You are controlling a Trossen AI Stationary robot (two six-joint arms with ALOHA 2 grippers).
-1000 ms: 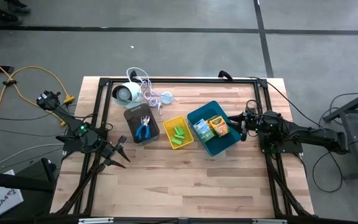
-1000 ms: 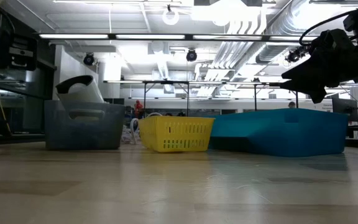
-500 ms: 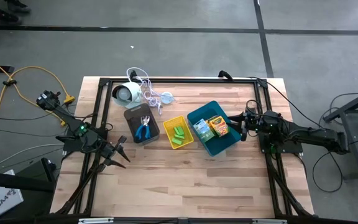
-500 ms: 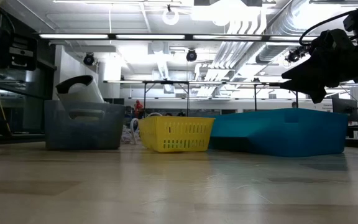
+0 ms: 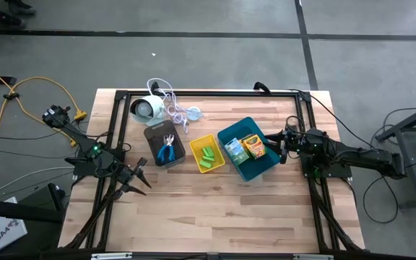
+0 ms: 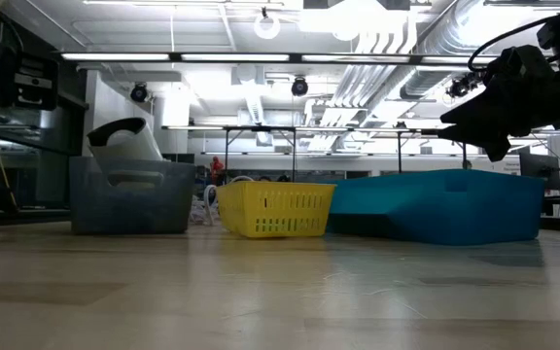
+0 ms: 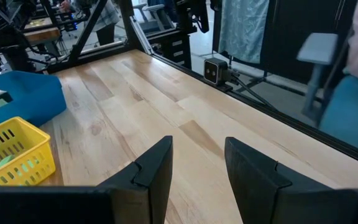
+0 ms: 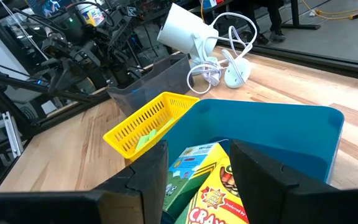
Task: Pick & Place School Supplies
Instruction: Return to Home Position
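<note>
Black jaws gape empty on both arms: left gripper (image 5: 140, 179) over the table (image 5: 215, 209), right gripper (image 5: 275, 149) above the blue tray (image 5: 256, 168). Green erasers (image 5: 207, 156) lie in the yellow tray (image 5: 202, 139), pliers (image 5: 167, 150) in the grey tray (image 5: 157, 133), boxes (image 5: 245, 147) in the blue. A white camera with its cable remains loose; sorting looks unfinished.

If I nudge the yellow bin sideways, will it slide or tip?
Likely slides: the yellow bin looks low and wide, flat on the smooth wooden table. Probably light, holding only green erasers. Its slotted walls may flex slightly.

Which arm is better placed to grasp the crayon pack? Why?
Right: the right gripper, open, sits beside the blue tray holding the crayon pack; the left gripper is past the grey tray.
</note>
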